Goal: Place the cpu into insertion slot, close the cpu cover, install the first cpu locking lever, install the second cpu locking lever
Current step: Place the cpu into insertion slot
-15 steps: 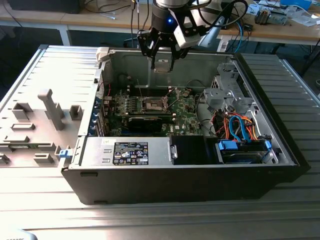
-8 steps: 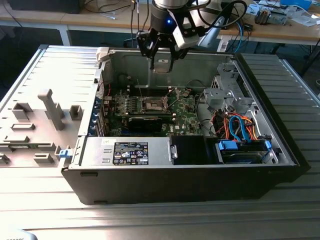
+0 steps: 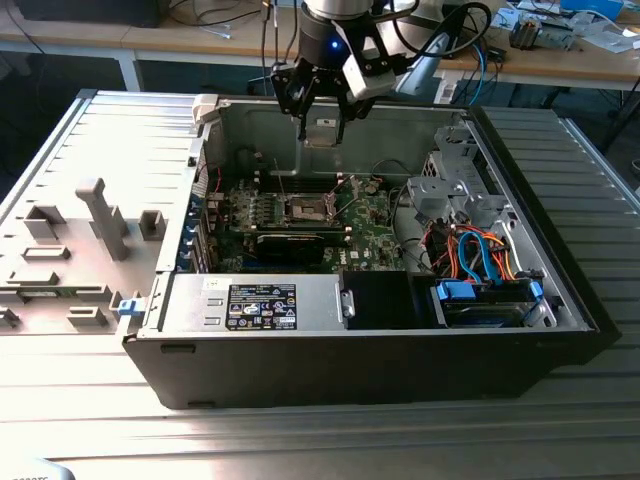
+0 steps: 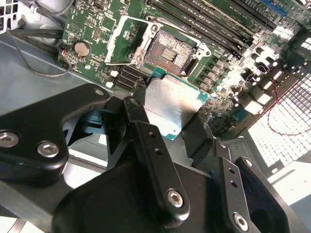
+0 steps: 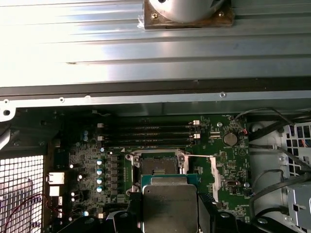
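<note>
My gripper (image 3: 321,125) hangs above the open computer case, shut on the cpu (image 3: 322,133), a flat silvery square chip. In both wrist views the cpu (image 4: 170,104) (image 5: 170,206) sits between the black fingers (image 4: 141,121), held edge to edge, above the green motherboard. The insertion slot (image 4: 167,52) (image 5: 158,167) (image 3: 305,208) lies bare below and slightly ahead of the chip, its dark contact field exposed. The cpu cover (image 4: 119,41), a silver frame, is folded back beside the slot. A thin locking lever (image 5: 200,156) sticks out sideways from the socket.
Long black memory slots (image 5: 150,133) run beside the socket. A silver power supply (image 3: 262,305) with a black label lies at the left of the case front; orange and blue cables (image 3: 480,250) and a drive cage (image 3: 450,190) sit toward the exterior view's right. Grey fixture blocks (image 3: 100,215) stand outside on the left.
</note>
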`<state>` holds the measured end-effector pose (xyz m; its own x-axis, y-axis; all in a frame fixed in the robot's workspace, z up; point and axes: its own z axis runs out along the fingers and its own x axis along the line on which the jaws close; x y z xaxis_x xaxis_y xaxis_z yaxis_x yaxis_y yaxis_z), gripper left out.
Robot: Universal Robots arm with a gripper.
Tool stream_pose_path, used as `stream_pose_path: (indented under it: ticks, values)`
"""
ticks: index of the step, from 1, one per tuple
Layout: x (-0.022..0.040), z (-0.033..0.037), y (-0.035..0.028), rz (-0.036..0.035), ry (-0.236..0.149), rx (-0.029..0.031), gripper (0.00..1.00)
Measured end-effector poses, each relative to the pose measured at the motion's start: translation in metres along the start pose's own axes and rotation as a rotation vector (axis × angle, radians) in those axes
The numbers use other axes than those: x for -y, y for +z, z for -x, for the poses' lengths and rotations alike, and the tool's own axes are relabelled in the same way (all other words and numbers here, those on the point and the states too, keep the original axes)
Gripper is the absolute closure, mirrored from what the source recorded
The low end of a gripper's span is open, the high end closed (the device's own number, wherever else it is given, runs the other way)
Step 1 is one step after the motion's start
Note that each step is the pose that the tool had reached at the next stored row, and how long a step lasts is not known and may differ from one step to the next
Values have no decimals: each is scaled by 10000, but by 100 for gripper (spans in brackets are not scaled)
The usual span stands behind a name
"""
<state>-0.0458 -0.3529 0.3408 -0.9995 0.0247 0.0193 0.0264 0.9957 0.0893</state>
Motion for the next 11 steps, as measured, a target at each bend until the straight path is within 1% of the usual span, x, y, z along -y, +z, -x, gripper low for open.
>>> stream_pose_path:
  ticks: [11]
  values:
    - [3,-33,23,1,1,0,45]
